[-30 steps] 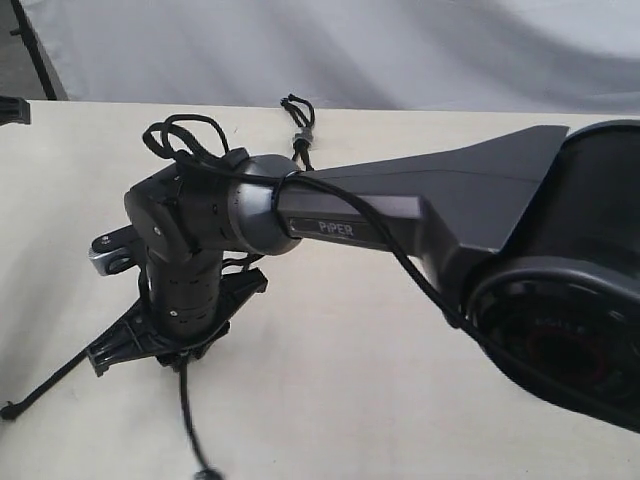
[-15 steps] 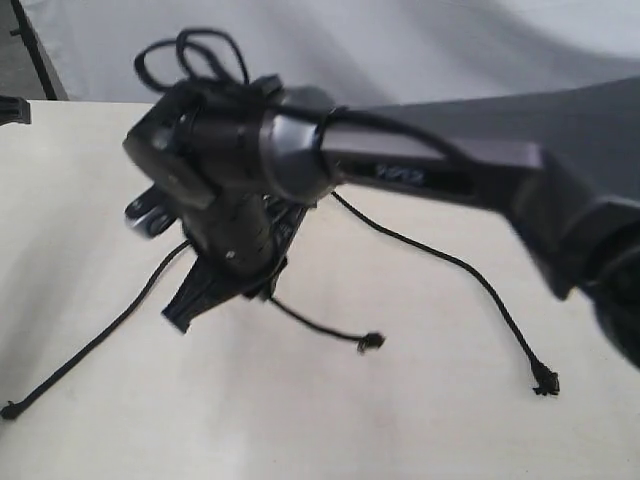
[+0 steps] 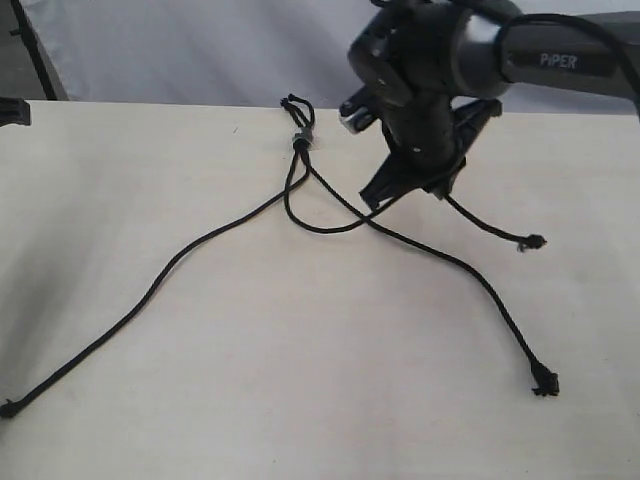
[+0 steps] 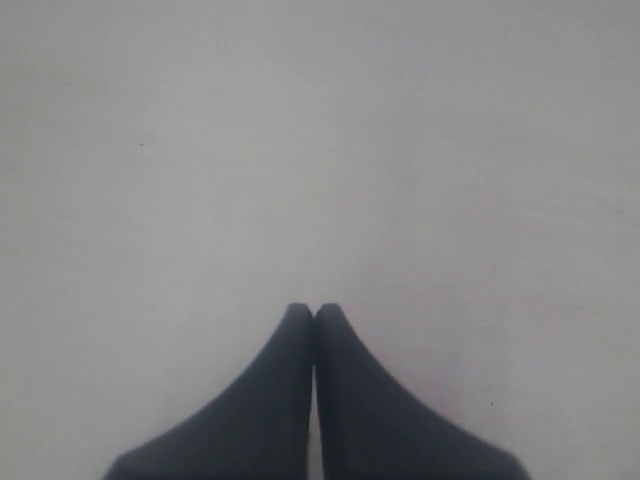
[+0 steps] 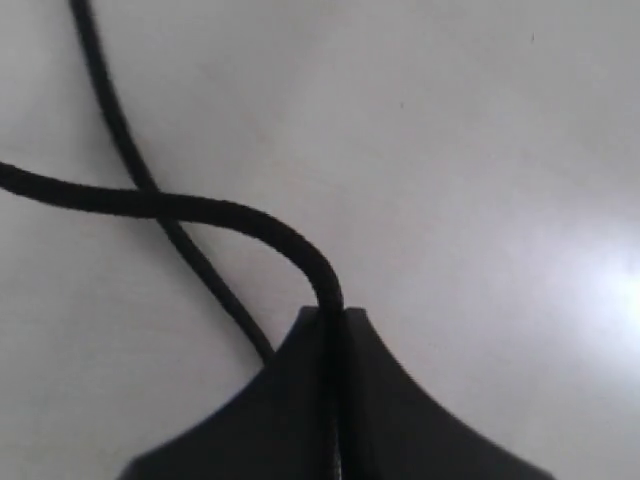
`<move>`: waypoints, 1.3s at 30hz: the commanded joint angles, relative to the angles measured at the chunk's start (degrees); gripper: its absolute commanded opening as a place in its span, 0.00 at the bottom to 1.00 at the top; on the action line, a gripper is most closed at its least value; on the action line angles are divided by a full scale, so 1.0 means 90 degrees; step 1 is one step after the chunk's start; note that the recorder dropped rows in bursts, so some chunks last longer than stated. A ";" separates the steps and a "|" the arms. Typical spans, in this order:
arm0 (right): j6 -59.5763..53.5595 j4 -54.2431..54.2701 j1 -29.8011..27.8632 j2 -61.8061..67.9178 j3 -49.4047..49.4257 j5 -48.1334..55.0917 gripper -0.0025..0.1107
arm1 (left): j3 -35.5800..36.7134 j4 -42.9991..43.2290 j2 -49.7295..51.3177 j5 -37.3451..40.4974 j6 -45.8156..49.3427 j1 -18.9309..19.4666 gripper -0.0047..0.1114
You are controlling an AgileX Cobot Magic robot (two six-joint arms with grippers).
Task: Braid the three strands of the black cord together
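Because the cord looked limp and light, the right gripper clamped a strand mid-length, away from the knot, while the left gripper sat closed on nothing.

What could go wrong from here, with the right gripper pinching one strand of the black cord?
1. The knot looks unpinned on the table, and the left gripper is shut on nothing. A pull by the right gripper could drag everything along instead of braiding.
2. The held strand lies across a second strand, so the two may snag or tangle.
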 commanded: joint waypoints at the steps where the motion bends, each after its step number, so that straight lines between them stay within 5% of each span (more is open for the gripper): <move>1: 0.0044 0.0417 -0.0482 0.0211 0.0488 -0.0471 0.02 | 0.0040 -0.0041 -0.0033 -0.0034 -0.0029 0.0012 0.05; 23: -0.0168 0.1185 -0.0609 0.0319 0.1913 -0.1363 0.02 | 0.0040 -0.0067 -0.0033 -0.0045 -0.0029 0.0012 0.05; 27: -0.1482 0.2848 -0.0291 0.0308 0.2059 -0.1194 0.02 | 0.0040 -0.0186 -0.0033 -0.0045 -0.0029 0.0012 0.05; 32: -0.4569 0.5694 0.0659 0.0086 0.1991 -0.0892 0.02 | 0.0040 -0.0186 -0.0033 -0.0045 -0.0029 0.0012 0.05; 39: -0.5081 0.5490 0.1296 -0.0805 0.1364 -0.0748 0.02 | 0.0040 -0.0186 -0.0033 0.0007 -0.0029 0.0012 0.05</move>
